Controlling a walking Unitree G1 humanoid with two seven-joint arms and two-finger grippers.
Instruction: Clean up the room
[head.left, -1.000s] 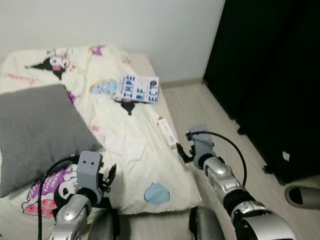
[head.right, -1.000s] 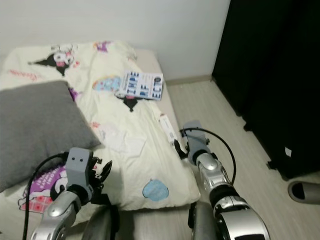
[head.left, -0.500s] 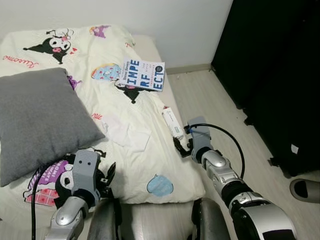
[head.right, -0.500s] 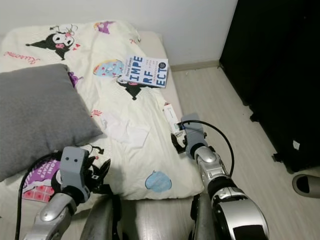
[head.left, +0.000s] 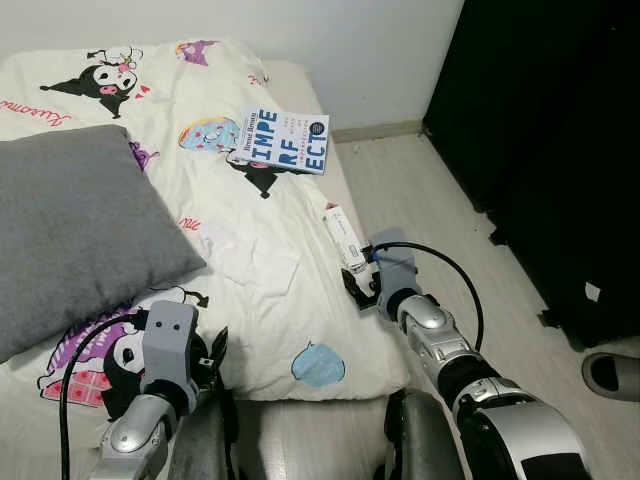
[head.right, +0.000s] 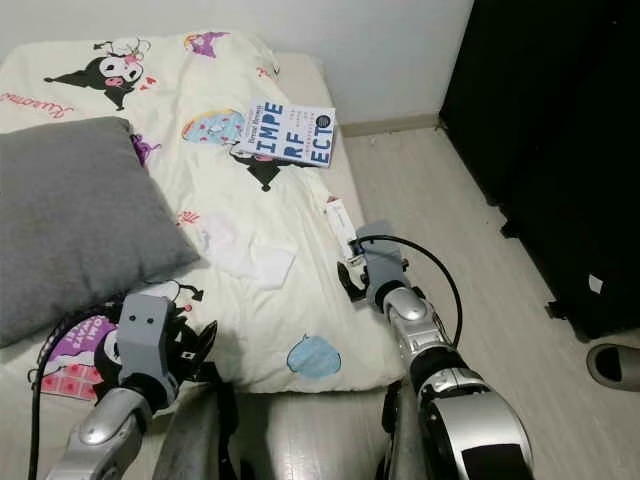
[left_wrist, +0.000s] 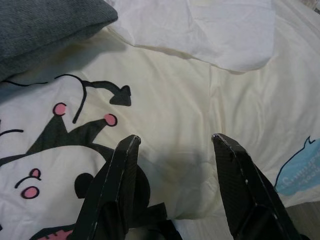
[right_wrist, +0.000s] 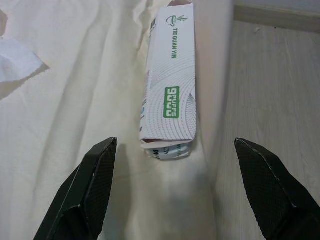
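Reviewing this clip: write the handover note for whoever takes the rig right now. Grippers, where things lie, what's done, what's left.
Right gripper: open, empty, lined up on the white tea box at the bed's floor-side edge.
Left gripper: open, empty, low over the cartoon duvet.
On the bed: blue-lettered book, white tissue, grey pillow. A slipper lies on the floor.
Done: nothing picked up yet.
Left: grasp the tea box, then the other items.
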